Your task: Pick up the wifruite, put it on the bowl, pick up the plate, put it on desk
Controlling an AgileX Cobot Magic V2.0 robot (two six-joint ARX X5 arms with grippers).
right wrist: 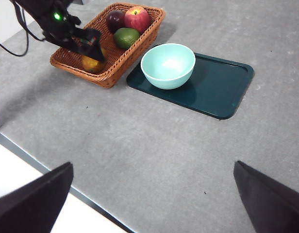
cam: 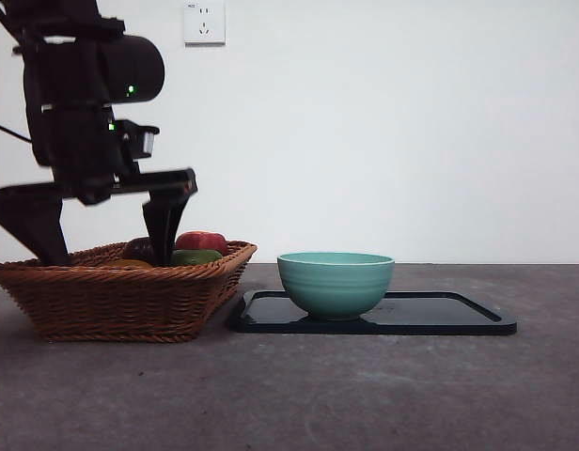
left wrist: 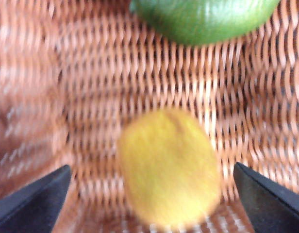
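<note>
The wifruite, a dull yellow-tan fruit, lies on the floor of the brown wicker basket. My left gripper is down in the basket and open, with one jaw on each side of the wifruite and a gap to both. The teal bowl stands empty on the plate, a dark flat rectangular tray on the grey desk to the right of the basket. High above the desk, my right gripper is open and holds nothing.
The basket also holds a green fruit, a red apple and a dark purple fruit. The basket's rim almost touches the plate. The desk's near edge runs below the right gripper.
</note>
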